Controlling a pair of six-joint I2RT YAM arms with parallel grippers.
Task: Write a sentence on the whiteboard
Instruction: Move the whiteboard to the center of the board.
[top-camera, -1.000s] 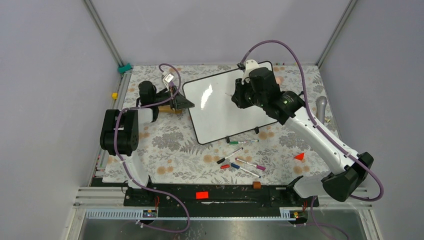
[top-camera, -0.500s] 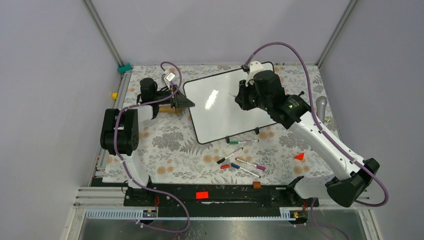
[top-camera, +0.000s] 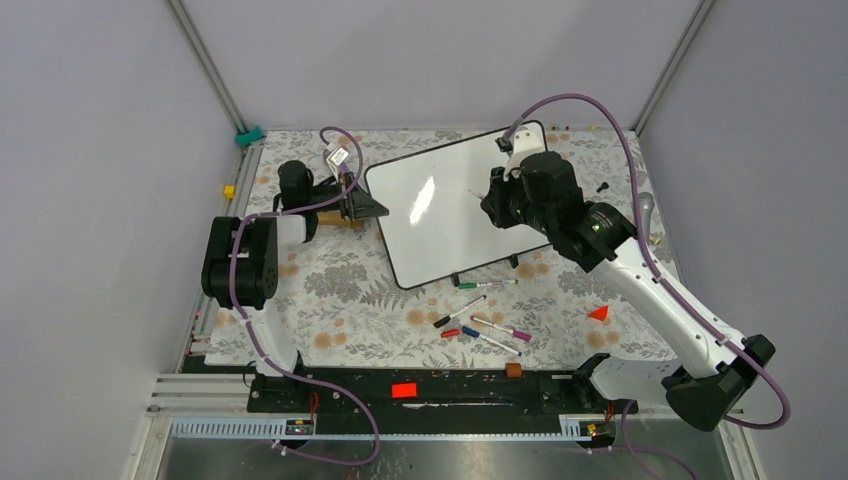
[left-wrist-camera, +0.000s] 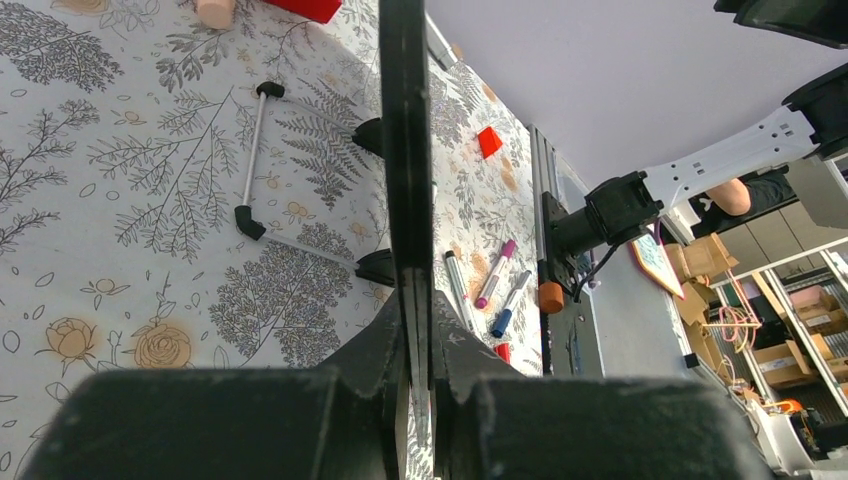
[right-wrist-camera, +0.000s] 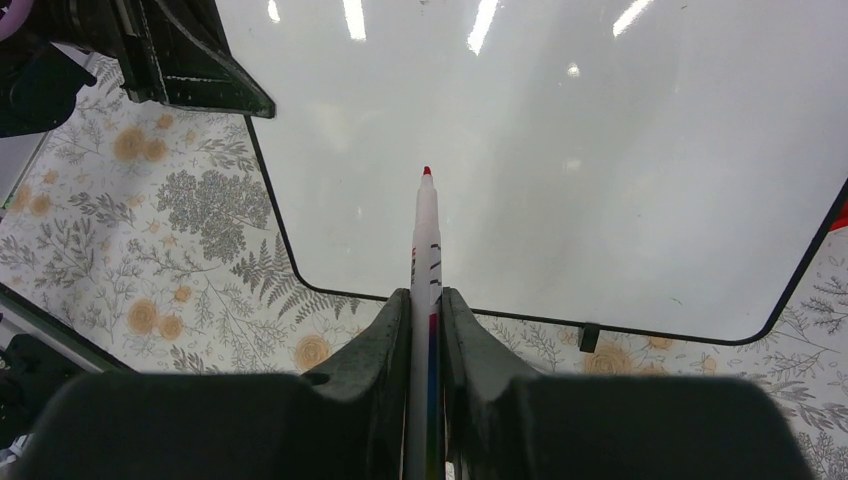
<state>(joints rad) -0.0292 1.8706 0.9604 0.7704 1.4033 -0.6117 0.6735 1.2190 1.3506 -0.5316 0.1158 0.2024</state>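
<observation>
The whiteboard (top-camera: 440, 215) lies tilted at the back middle of the table, its face blank; no red sentence shows on it. My left gripper (top-camera: 372, 208) is shut on the board's left rim, seen edge-on in the left wrist view (left-wrist-camera: 403, 150). My right gripper (top-camera: 492, 200) is shut on a white marker (right-wrist-camera: 425, 250) with a red tip, held above the board's right part. In the right wrist view the tip points at the blank board (right-wrist-camera: 560, 150); whether it touches the surface I cannot tell.
Several loose markers (top-camera: 480, 325) lie on the flowered cloth in front of the board, with a green one (top-camera: 487, 284) near its front rim. A red wedge (top-camera: 599, 313) lies at the right, a grey cylinder (top-camera: 642, 212) at the far right, a brown block (top-camera: 513, 370) on the front rail.
My right arm has moved to the right and a little nearer, carrying the marker across the board. The left gripper and the board have stayed put.
</observation>
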